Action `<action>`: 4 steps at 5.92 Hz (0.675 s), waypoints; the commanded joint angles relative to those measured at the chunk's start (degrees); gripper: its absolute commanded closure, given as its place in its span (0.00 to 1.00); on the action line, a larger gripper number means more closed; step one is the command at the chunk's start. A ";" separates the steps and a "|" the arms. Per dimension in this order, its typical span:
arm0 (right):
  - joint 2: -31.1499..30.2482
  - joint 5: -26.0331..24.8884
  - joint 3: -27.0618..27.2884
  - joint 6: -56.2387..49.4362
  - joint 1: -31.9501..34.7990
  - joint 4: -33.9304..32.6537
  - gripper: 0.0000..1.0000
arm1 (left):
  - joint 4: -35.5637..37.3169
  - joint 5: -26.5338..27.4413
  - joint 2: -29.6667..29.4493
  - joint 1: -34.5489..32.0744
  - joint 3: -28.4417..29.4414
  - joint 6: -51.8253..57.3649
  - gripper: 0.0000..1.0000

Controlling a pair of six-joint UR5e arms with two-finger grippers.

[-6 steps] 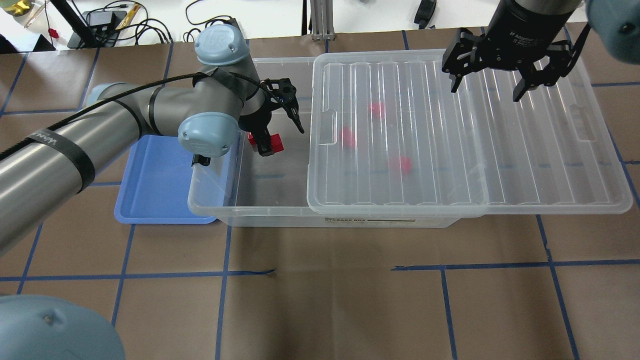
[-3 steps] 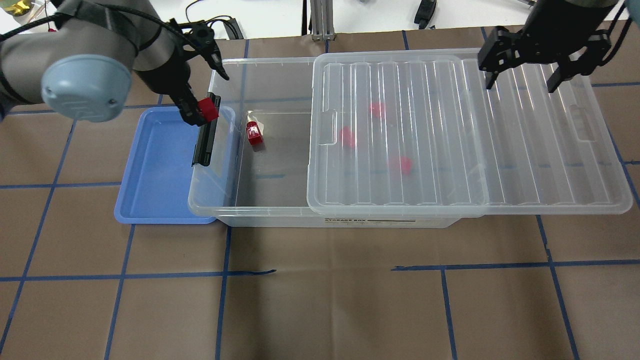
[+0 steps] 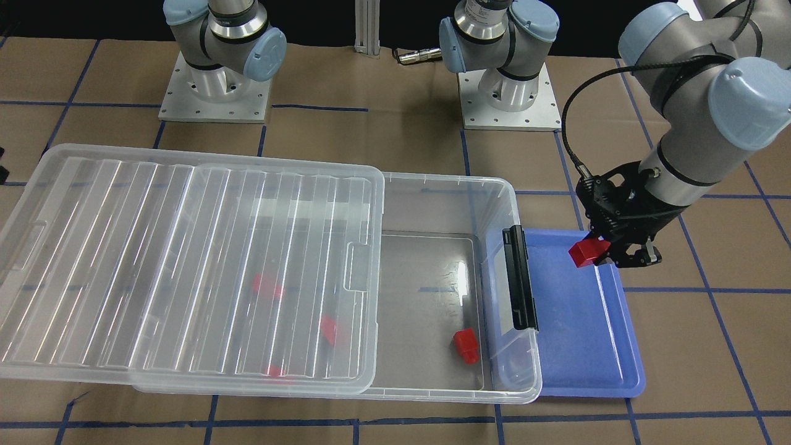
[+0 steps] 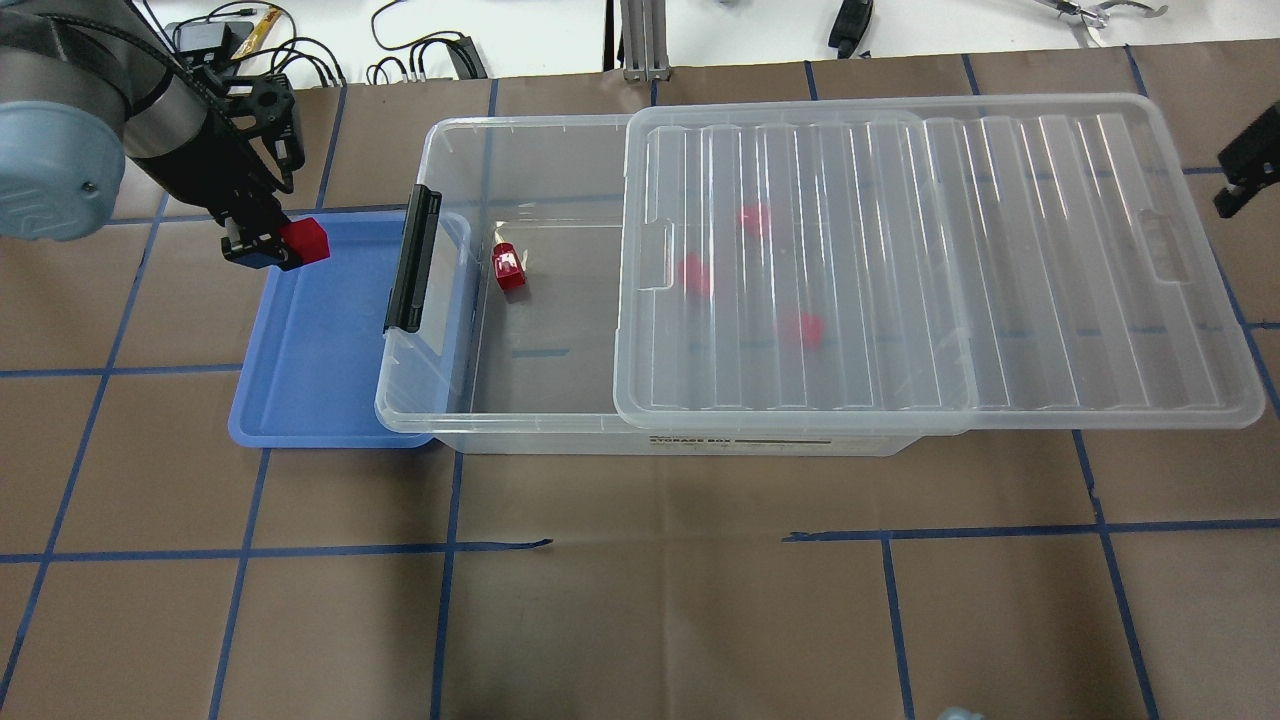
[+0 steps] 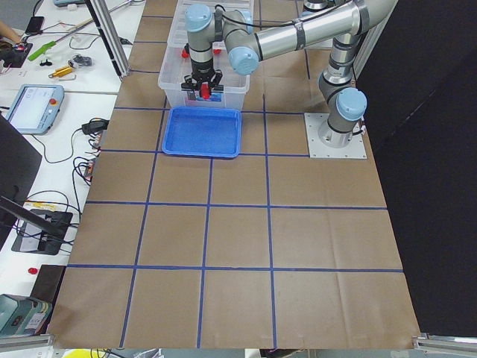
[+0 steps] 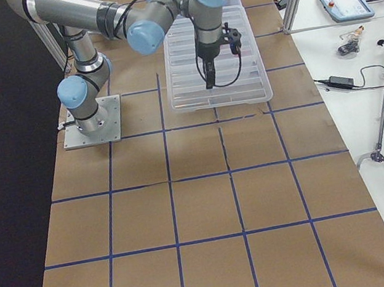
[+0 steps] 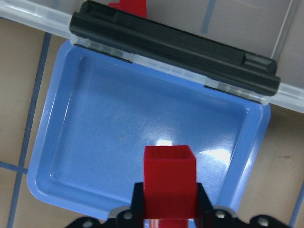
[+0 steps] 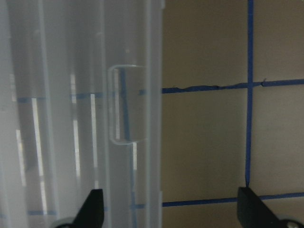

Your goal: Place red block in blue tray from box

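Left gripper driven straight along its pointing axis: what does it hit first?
Most likely the blue tray's floor. The left gripper points down with the red block clamped, and the wrist view shows bare tray beneath; the block would touch first. It is near one rim, so not certain.

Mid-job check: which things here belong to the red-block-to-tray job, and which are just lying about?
In the job: red block, gripped by the left gripper over the blue tray; box, its lid slid partway open.

Lying about: another red block on the box floor; three red blocks under the lid; cables at the back; right gripper, open, at the lid's end.
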 commanded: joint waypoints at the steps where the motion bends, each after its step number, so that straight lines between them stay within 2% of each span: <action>1: 5.16 -4.42 4.05 -3.83 -6.57 -9.24 0.00 | 4.23 -0.85 -6.25 0.55 -0.33 6.20 0.92; 3: 4.48 -3.50 10.72 -1.47 -6.15 -10.09 0.00 | 16.14 -1.12 -12.32 0.46 -4.52 5.85 0.90; 4: 4.04 -2.63 10.84 2.63 -5.71 -9.83 0.00 | 16.37 -1.03 -12.69 0.64 -5.16 5.77 0.88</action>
